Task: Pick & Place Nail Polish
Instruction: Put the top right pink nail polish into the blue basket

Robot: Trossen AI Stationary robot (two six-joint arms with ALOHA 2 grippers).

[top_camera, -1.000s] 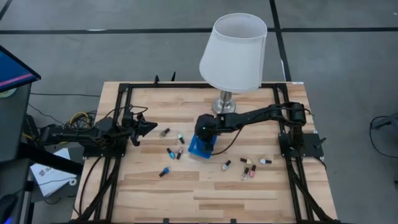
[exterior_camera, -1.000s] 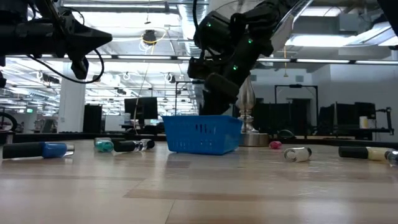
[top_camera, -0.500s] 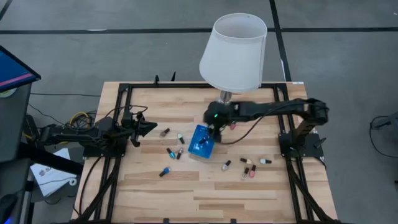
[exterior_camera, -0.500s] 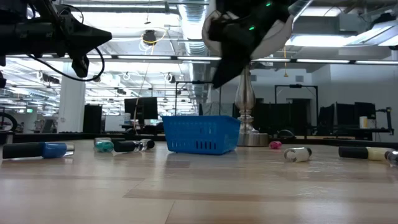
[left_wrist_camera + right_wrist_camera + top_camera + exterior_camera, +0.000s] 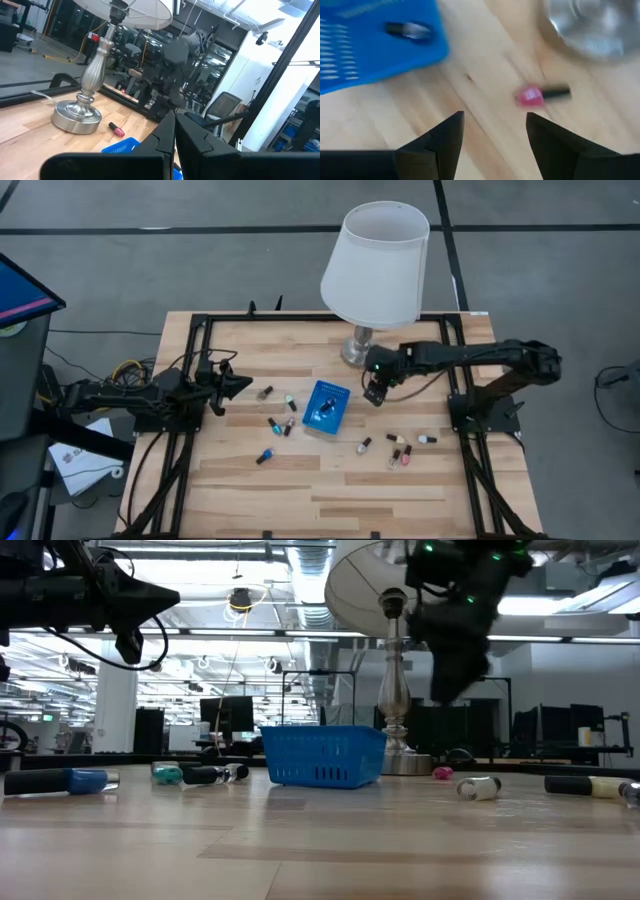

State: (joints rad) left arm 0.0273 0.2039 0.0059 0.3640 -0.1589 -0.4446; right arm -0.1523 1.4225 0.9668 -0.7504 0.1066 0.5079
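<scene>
Right tool (image 5: 495, 145), fingers apart and empty, hangs above a pink nail polish bottle (image 5: 540, 95) that lies on its side on the surface (image 5: 300, 480), between the blue basket (image 5: 325, 407) and the lamp base (image 5: 357, 352). One dark-capped bottle (image 5: 409, 30) already lies inside the basket. Other bottles are scattered: a few (image 5: 280, 423) left of the basket, a blue one (image 5: 264, 456) nearer the front edge, and a group (image 5: 402, 450) to the right.

Risks from here, as I judge them: the pink bottle is small, round and lying down, so fingers closing off-centre could roll it away or pinch only the cap and let it swing or drop. It rests near the lamp base, and a low approach could knock the tool or forearm against the lamp (image 5: 375, 265), which looks top-heavy with its wide shade. A descent too deep would jam the fingertips into the wood. On the carry back, releasing short of the basket wall would send the bottle rolling across the surface.

Left tool (image 5: 235, 383) waits well off to the left, fingers together in its wrist view
</scene>
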